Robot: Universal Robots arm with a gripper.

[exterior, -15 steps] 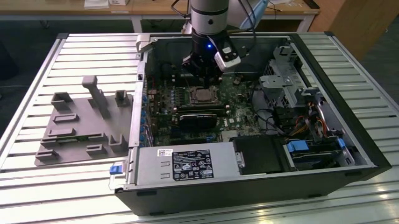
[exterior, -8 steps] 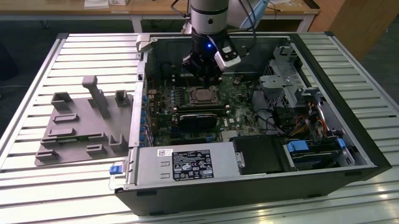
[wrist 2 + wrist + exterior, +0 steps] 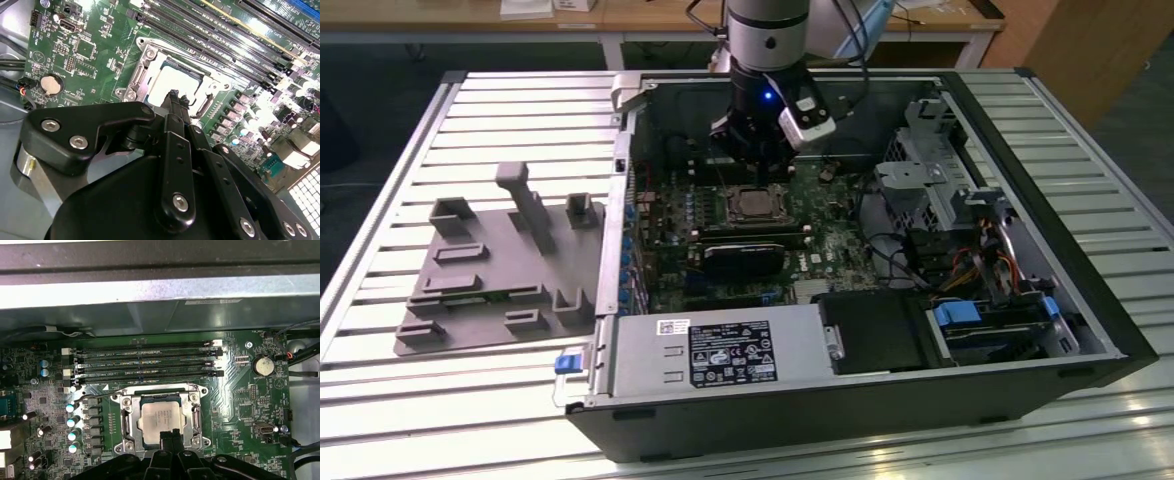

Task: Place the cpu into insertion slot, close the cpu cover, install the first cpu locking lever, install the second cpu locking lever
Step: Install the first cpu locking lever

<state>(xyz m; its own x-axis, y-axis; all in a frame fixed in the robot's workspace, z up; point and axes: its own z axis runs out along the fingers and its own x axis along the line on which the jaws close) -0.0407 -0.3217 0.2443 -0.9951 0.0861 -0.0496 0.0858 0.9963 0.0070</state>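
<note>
The cpu lies flat in the insertion slot, its silver top showing and the contact grid hidden beneath it. The cpu cover lies down around the chip as a metal frame. A thin wire locking lever runs out sideways from one corner of the socket. My gripper hangs just above the edge of the chip, fingers pressed together and holding nothing. In the second wrist view the gripper points at the cpu. In the exterior view the gripper stands over the cpu inside the open computer case.
Long black memory slots run beside the socket, below the case wall. Capacitors and a coin battery flank it. A black heatsink block, a power supply and a grey fixture plate show in the exterior view.
</note>
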